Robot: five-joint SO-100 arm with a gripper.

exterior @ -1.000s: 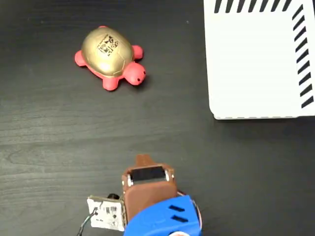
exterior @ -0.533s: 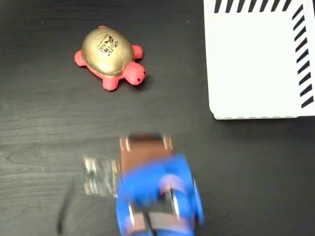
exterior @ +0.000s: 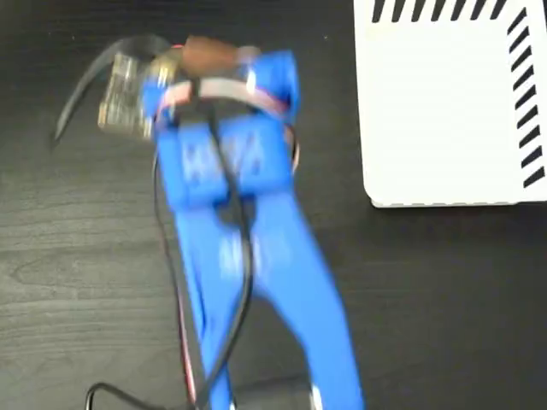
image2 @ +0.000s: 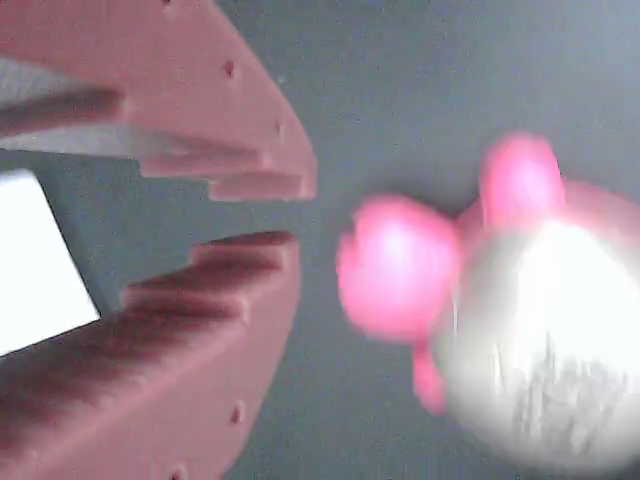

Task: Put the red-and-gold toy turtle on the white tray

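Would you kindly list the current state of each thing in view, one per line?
gripper: fingers slightly apart, holding nothing, short of the turtle in the wrist view.
red-and-gold toy turtle: upright on the dark table, free of the gripper, blurred; hidden under the arm in the fixed view.
white tray: flat on the table, nothing on its visible part.
arm: stretched over the table, motion-blurred.

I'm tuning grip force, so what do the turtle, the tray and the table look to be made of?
The turtle looks soft and rubbery or foamy: rounded pink head and legs, and a pale shell with a bright sheen, though motion blur hides detail. The tray seems to be smooth matte white plastic or board, with slots cut through its sides. The table looks like dark wood or laminate, showing faint grain.
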